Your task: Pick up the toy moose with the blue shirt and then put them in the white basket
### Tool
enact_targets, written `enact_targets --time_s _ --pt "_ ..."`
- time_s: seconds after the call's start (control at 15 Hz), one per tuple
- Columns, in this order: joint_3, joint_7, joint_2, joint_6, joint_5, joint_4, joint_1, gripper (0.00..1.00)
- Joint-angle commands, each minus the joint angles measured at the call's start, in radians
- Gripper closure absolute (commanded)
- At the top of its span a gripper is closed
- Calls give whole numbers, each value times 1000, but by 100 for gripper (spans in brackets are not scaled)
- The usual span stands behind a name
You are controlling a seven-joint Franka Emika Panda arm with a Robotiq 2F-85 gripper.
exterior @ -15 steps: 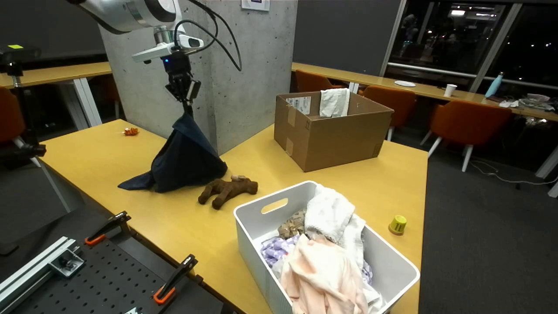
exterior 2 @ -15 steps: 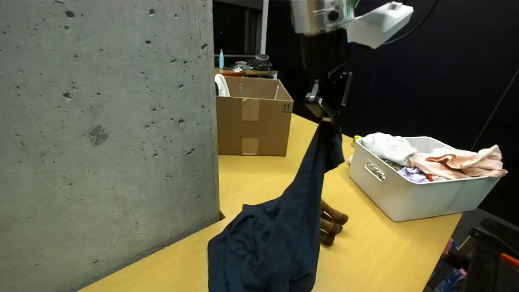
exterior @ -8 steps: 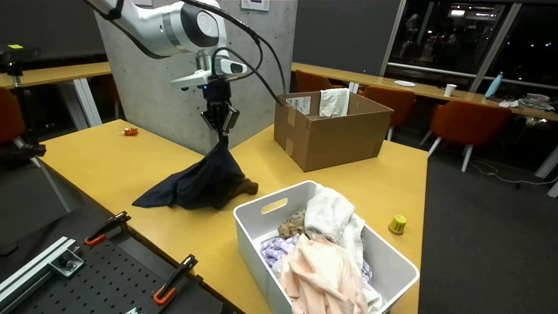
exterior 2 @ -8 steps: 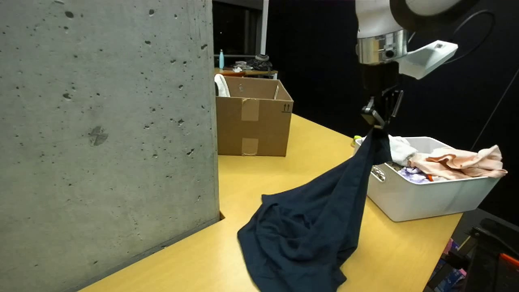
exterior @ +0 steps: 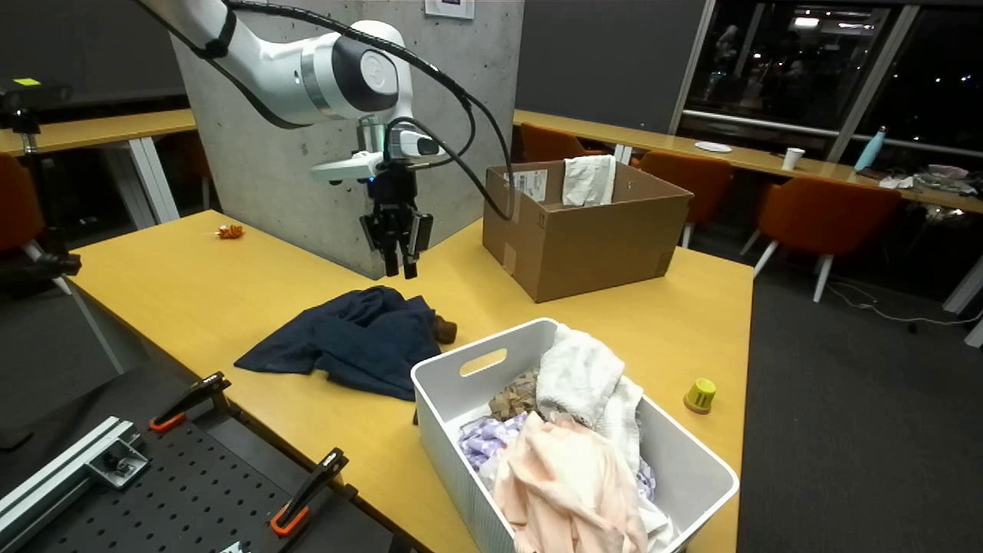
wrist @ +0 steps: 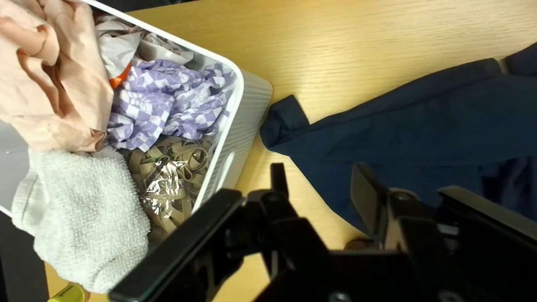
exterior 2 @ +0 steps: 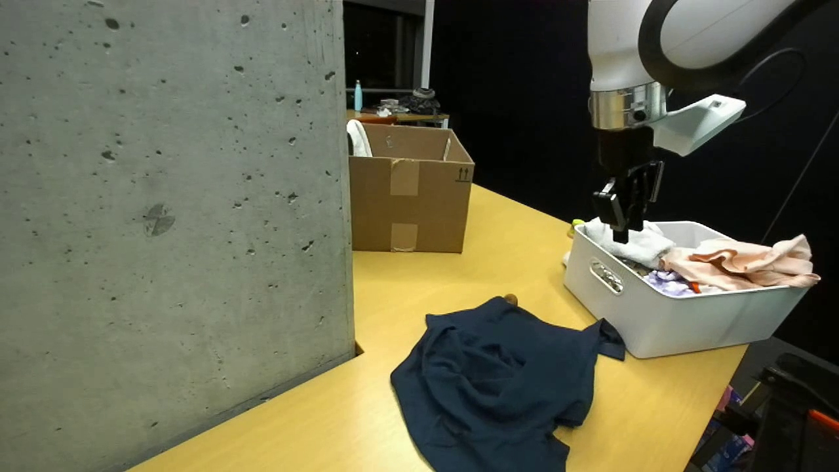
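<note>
The dark blue shirt lies spread on the table, also in an exterior view and the wrist view. One corner of it lies right beside the white basket, which also shows in the wrist view. The brown toy moose is mostly hidden under the shirt. Only a small brown end sticks out, also in an exterior view and the wrist view. My gripper is above the shirt, apart from it. In the wrist view the gripper is open and empty.
The basket holds a white towel, a peach cloth and a purple checked cloth. A cardboard box stands behind, beside a concrete pillar. A yellow cup stands right of the basket. Clamps grip the front edge.
My gripper carried the shirt across over the moose, then opened. The shirt dropped flat onto the table and now covers most of the moose.
</note>
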Motion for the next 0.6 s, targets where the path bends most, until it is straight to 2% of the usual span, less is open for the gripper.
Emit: enact_targets --time_s 0.0,0.2,0.27,0.53 --pt "21 37 -11 60 -9 -41 37 24" --pt "27 122 30 153 14 -64 64 3" --pt "26 170 41 186 31 -79 72 0" --pt "3 312 76 309 68 -137 92 0"
